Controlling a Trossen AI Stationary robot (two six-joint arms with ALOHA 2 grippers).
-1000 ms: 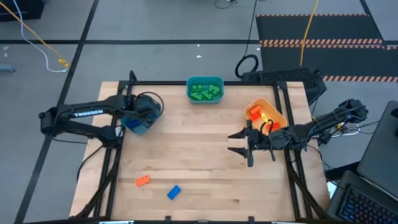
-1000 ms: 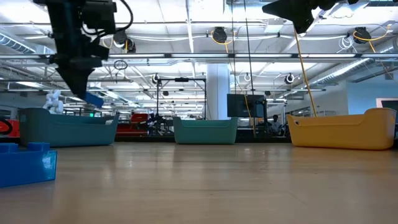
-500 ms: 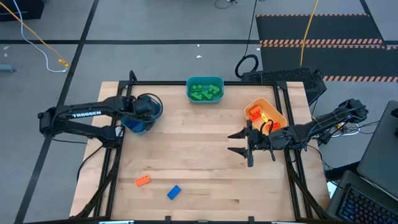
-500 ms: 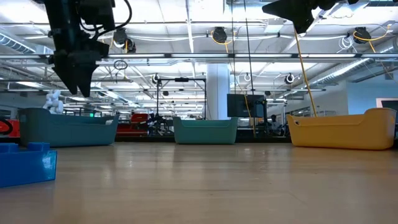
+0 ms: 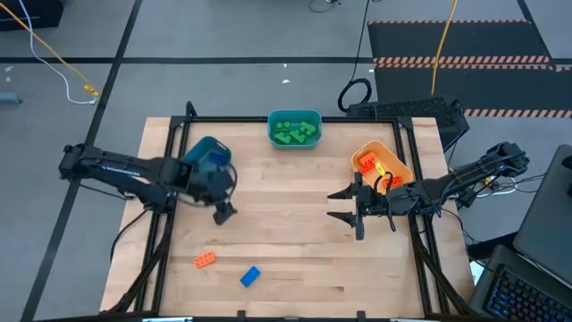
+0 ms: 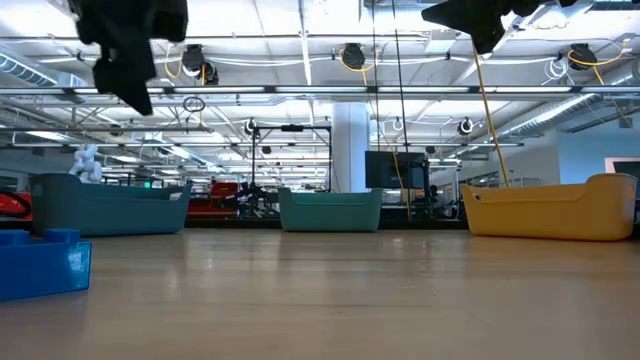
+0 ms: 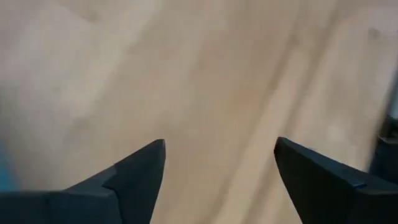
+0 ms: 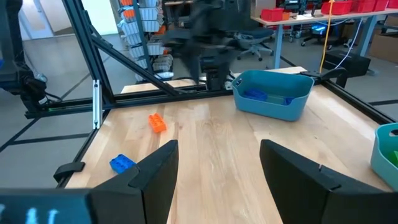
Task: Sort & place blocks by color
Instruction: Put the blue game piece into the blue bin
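2 dark arms (image 5: 125,170), black pointed fingers (image 7: 127,180)

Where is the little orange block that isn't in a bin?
In the high view, the orange block lies on the table's near-left part, just left of the loose blue block and below the left claw.

No text, label, brand mark, number or sign can be read in any of the four views at this moment.
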